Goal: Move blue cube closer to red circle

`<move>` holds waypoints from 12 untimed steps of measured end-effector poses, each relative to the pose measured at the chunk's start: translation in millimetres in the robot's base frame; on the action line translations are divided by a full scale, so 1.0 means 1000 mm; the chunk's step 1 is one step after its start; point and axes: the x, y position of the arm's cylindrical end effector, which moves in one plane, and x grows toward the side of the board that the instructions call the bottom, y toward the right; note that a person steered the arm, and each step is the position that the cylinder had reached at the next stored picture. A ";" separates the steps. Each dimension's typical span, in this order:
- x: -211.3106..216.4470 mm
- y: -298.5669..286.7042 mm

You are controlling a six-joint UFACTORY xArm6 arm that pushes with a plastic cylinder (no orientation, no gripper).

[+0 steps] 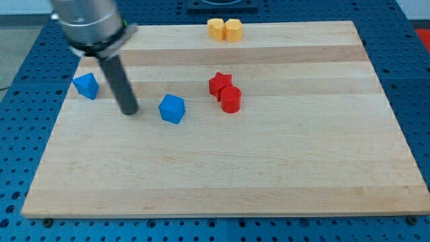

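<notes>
The blue cube (172, 109) lies left of the board's middle. The red circle (230, 99), a short red cylinder, lies to its right, touching a red star (219, 83) just above it. My tip (129, 111) is on the board a short way left of the blue cube, with a small gap between them. The dark rod rises from it toward the view's top left.
A second blue block (85, 85) lies near the board's left edge, left of the rod. Two yellow blocks (224, 29) sit side by side at the top edge. The wooden board (269, 175) rests on a blue perforated table.
</notes>
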 end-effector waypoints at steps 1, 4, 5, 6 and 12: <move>0.001 0.073; 0.057 0.055; 0.062 0.084; 0.062 0.113; 0.051 0.169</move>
